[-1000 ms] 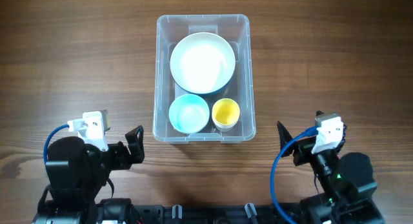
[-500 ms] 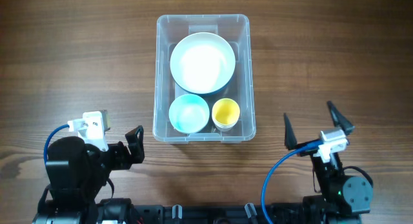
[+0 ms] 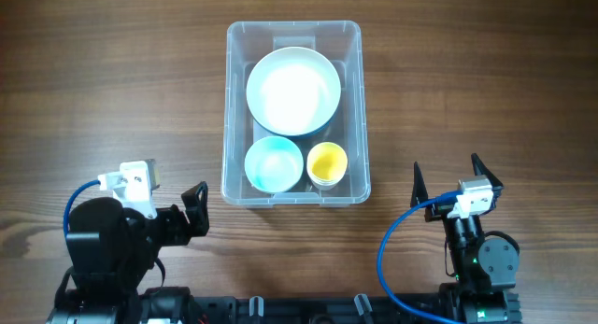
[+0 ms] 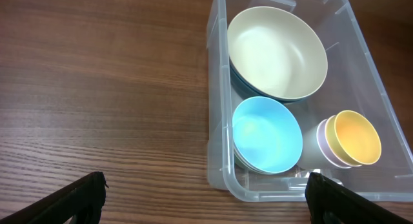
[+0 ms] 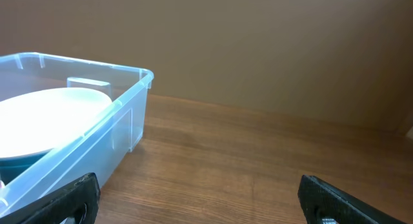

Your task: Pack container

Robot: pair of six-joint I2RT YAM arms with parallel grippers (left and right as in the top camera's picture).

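The clear plastic container (image 3: 355,100) stands at the table's middle. It holds a large white bowl (image 3: 293,90), a light blue bowl (image 3: 274,163) and a yellow cup (image 3: 327,162). In the left wrist view the container (image 4: 216,121) shows the cream bowl (image 4: 276,53), blue bowl (image 4: 267,134) and yellow cup (image 4: 356,137) nested in a lilac one. My left gripper (image 4: 206,201) is open and empty, near the front left of the container. My right gripper (image 3: 448,179) is open and empty at the front right, with the container (image 5: 103,137) to its left.
The wooden table (image 3: 112,100) stretches bare to the left and right of the container. The arm bases and blue cables (image 3: 388,259) sit along the front edge.
My right arm has come down a little and tilted its gripper up, still open. The left arm and the container's contents have not moved.
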